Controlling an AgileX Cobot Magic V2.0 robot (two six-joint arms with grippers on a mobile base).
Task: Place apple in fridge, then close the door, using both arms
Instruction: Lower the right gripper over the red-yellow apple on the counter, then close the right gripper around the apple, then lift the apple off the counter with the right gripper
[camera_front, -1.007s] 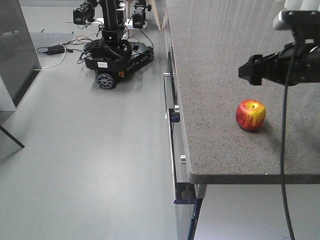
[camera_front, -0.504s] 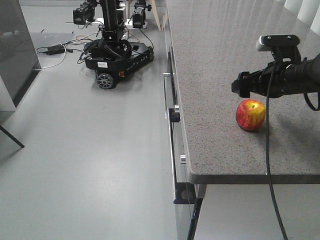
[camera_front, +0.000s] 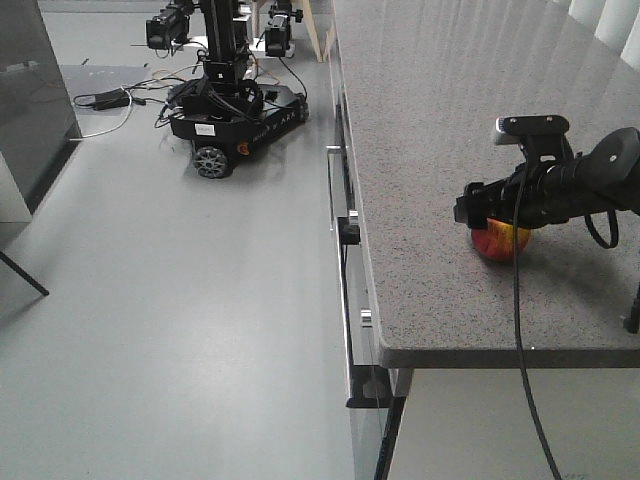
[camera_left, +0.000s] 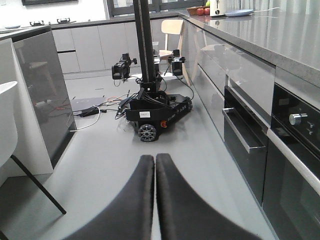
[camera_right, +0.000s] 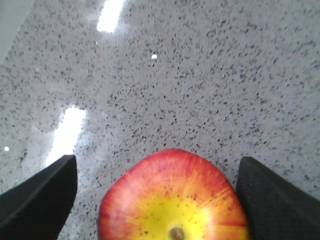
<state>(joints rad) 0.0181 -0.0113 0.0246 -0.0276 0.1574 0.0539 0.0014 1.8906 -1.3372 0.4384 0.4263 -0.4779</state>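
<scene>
Apple: a small red apple with a yellow patch around the stem (camera_right: 172, 202) sat on the speckled grey counter (camera_front: 450, 120), near its front edge and well away from the wheeled robot (camera_front: 235, 110) on the floor.

Right gripper (camera_right: 156, 161): spread wide, one black finger (camera_right: 40, 200) on each side of the apple. Counter showed in the gap on the left side, so nothing was gripped yet. In the front view it hung low over the fruit and hid the fruit's top.

Left gripper (camera_left: 155, 165): fingers pressed flat together and empty, pointing out across the kitchen floor.

Likely handling: firm and fairly light, with a smooth waxy skin and a round shape. It could roll or squirt out of a lopsided pinch, and a hard squeeze might bruise it.

Where to hold: across the widest part, at the apple's middle, with the pads on opposite sides and the stem dimple left facing up.

Grip advice: moderate pressure, closing evenly — both pads should meet the skin together.
</scene>
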